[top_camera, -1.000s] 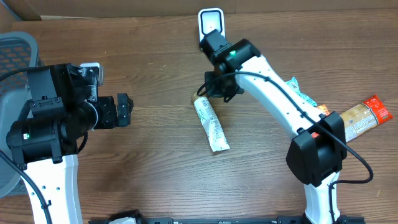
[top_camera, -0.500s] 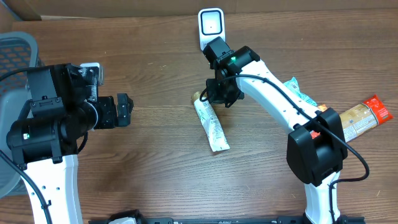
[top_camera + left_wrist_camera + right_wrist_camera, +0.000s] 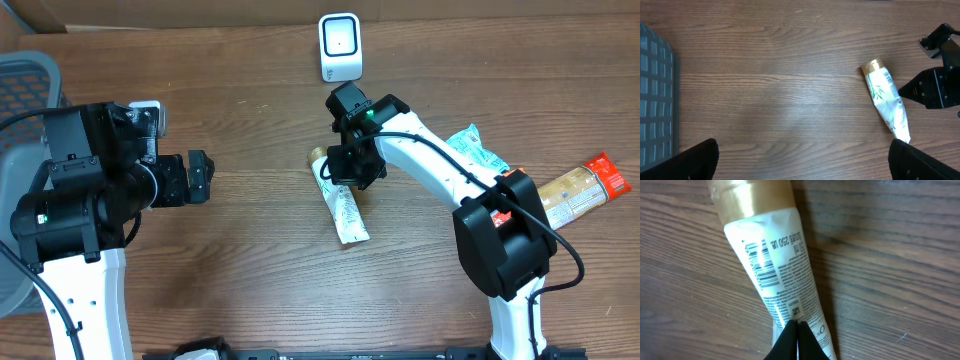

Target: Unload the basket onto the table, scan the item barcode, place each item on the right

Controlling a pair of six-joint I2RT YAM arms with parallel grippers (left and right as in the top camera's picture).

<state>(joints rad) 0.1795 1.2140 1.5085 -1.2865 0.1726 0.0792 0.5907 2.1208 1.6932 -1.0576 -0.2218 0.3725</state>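
The item, a white tube (image 3: pixel 341 207) with a gold cap, lies flat on the wooden table; it also shows in the left wrist view as the tube (image 3: pixel 887 102). Its printed side faces up, with the barcode (image 3: pixel 762 263) near the cap end. My right gripper (image 3: pixel 798 325) is shut, fingertips together right over the tube's middle, nothing between them; in the overhead view the right gripper (image 3: pixel 345 175) hovers at the tube's upper end. The white scanner (image 3: pixel 340 45) stands at the far edge. My left gripper (image 3: pixel 205 177) is wide open and empty, well to the left.
A teal-and-white packet (image 3: pixel 478 150) and an orange-red snack package (image 3: pixel 585 190) lie at the right. A grey plastic basket (image 3: pixel 22 80) sits at the table's left side. Bare wood lies between the left gripper and the tube.
The right arm has drawn back from the scanner and come down over the tube's cap end, still shut. The tube and the left arm have not moved.
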